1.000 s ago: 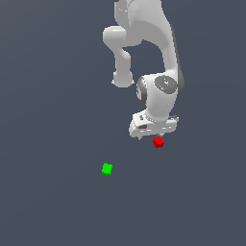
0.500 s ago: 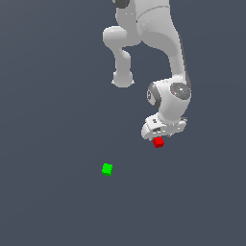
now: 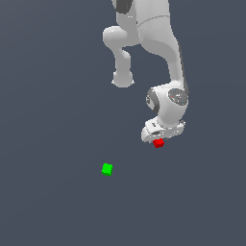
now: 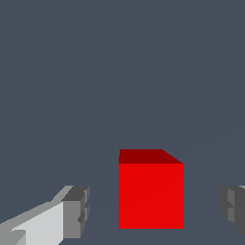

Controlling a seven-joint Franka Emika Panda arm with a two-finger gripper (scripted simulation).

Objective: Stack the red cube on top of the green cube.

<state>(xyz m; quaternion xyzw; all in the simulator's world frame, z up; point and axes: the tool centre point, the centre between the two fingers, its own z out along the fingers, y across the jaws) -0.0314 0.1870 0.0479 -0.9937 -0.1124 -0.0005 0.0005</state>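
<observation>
- While the end effector (image 4: 152, 210) is spread wide, the red cube (image 4: 151, 194) sits between its two fingers (image 4: 76, 210), with a gap on each side and neither pad touching it.
- Seen from the exterior view, the red cube (image 3: 158, 142) lies on the grey desk (image 3: 53, 96), right under the white arm's wrist.
- Well apart, toward the exterior view's left and lower, the green cube (image 3: 107, 169) rests alone.

Sim render: flat grey floor (image 3: 48, 96)
</observation>
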